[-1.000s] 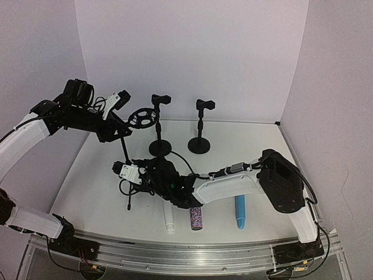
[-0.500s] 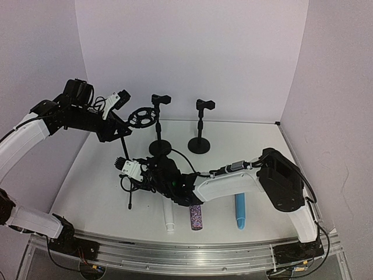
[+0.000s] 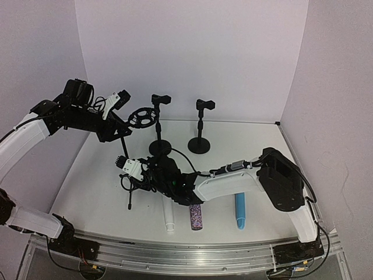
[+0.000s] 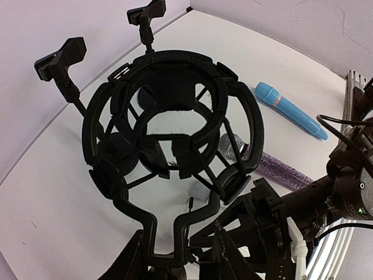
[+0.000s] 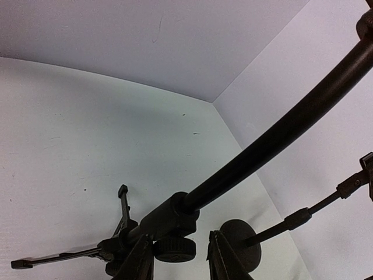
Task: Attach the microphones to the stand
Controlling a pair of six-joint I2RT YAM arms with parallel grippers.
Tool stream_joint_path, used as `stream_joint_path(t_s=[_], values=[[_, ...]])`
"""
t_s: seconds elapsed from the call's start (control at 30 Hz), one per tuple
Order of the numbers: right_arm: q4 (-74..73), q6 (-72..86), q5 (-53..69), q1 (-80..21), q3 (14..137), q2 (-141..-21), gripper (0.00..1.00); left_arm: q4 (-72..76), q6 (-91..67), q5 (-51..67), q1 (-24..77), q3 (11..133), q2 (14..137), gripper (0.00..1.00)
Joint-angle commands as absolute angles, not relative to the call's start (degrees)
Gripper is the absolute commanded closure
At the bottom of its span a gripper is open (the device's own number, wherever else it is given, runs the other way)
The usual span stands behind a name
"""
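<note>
Microphones (image 3: pixel 196 219) lie side by side on the bench (image 3: pixel 87 181). My left hand (image 3: pixel 121 133) grasps the stand (image 3: pixel 125 153) at its shock mount (image 4: pixel 175 58). My right hand (image 5: pixel 176 256) straddles the pole (image 5: pixel 280 134); I cannot tell its grip.

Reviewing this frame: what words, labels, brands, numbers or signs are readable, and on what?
No text can be read in any view.
The blue microphone, purple-glitter microphone and white microphone show no print.
The shock mount and two clip stands are plain black.
A small green light on the right arm is a lamp, not a sign.
</note>
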State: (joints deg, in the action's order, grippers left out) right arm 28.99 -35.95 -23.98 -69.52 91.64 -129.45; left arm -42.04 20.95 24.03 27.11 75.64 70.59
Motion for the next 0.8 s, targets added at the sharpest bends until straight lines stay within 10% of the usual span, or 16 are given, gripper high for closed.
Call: stream_joint_path(t_s=[0.0, 0.57, 0.77], values=[[29.8, -34.3, -23.1, -69.1, 92.3, -130.6, 0.70, -39.8, 20.0, 25.9, 27.3, 79.2, 69.8, 1.00], [29.4, -30.2, -22.6, -69.2, 92.2, -130.4, 0.91, -39.6, 20.0, 25.8, 27.3, 79.1, 69.8, 1.00], [29.4, 2.9, -15.9, -67.9, 90.4, -127.6, 0.97, -39.5, 20.8, 25.7, 27.3, 79.1, 69.9, 1.00]])
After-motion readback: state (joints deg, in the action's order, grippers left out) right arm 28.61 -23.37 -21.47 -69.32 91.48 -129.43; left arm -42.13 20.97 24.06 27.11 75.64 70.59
